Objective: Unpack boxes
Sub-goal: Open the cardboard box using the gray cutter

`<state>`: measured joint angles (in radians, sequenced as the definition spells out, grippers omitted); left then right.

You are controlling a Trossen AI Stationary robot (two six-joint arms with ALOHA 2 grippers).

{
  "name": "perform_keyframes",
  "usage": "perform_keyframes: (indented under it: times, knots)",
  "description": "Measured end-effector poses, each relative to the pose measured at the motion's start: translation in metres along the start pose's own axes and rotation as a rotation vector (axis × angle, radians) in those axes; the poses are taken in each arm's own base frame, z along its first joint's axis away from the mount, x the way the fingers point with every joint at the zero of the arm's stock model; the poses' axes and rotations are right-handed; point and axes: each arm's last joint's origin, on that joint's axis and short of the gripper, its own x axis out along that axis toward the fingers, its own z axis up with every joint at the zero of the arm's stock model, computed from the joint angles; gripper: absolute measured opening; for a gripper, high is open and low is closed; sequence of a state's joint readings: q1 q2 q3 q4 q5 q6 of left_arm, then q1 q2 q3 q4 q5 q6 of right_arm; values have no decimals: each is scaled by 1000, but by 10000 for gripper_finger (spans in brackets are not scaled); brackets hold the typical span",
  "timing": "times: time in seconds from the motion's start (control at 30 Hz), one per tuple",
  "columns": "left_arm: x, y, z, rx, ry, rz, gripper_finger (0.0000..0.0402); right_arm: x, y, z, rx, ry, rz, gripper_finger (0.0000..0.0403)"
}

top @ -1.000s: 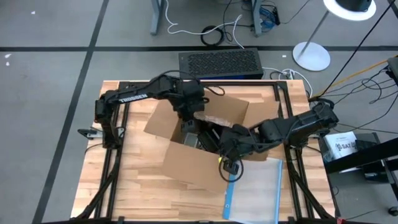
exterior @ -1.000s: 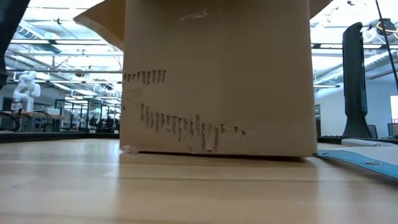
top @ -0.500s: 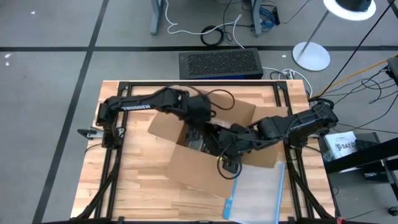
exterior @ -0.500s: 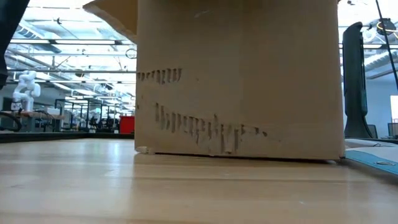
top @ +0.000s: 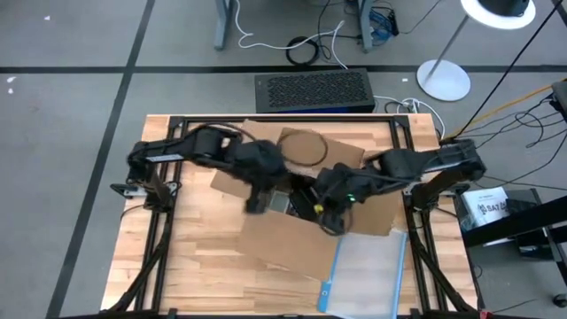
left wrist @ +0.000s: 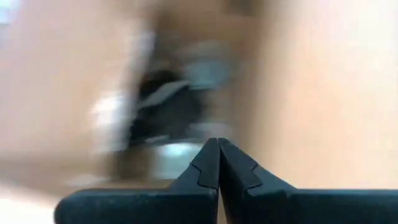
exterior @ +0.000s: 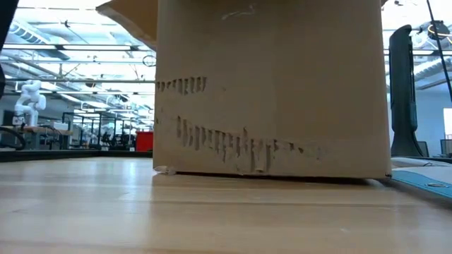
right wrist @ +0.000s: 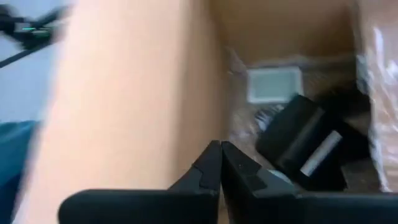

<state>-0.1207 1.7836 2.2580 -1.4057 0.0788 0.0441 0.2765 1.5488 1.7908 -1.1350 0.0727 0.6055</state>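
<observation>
One cardboard box (top: 306, 190) is all the task has here, standing open near the middle of the table (top: 190, 266) with its mouth upward, flaps spread, and the widest flap lying flat toward the front edge. Its long axis runs slantwise, from the back left toward the front right, where a clear pouch with a blue edge (top: 363, 275) sits just beside it. Dark items (right wrist: 305, 146) and a pale packet remain inside. The left gripper (top: 257, 199) hovers at the box's left rim and the right gripper (top: 332, 221) at its right rim; both have their fingers pressed fully together and hold nothing. The likely trouble, as I judge it, is that closed fingers cannot take hold of the contents, so a reach inside would only push them about. Both arms also crowd the same opening and could knock each other or drag the light carton across the wood, perhaps onto the pouch.
</observation>
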Motion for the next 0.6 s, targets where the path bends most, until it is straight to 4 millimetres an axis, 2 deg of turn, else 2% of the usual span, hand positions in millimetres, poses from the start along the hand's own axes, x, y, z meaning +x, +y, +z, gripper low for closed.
perform_keyframes:
  times: [0.1, 0.17, 0.27, 0.43, 0.6]
  knots:
    - [-8, -17, -1, 49, -24, -180, 4, -24, 10, 0, -60, -44, 53, 0]
    - [-7, -24, -4, 86, 1, -212, 11, -36, 13, 0, -70, -57, 66, 0]
    - [5, -25, -4, 85, 39, -199, 41, -46, 14, 0, -56, -56, 69, 1]
    - [29, -17, -2, 36, 98, -123, 132, -48, 18, -5, -25, -43, 51, 16]
    - [39, -13, 1, -14, 99, -75, 238, -49, 26, -16, -16, -13, 37, 29]
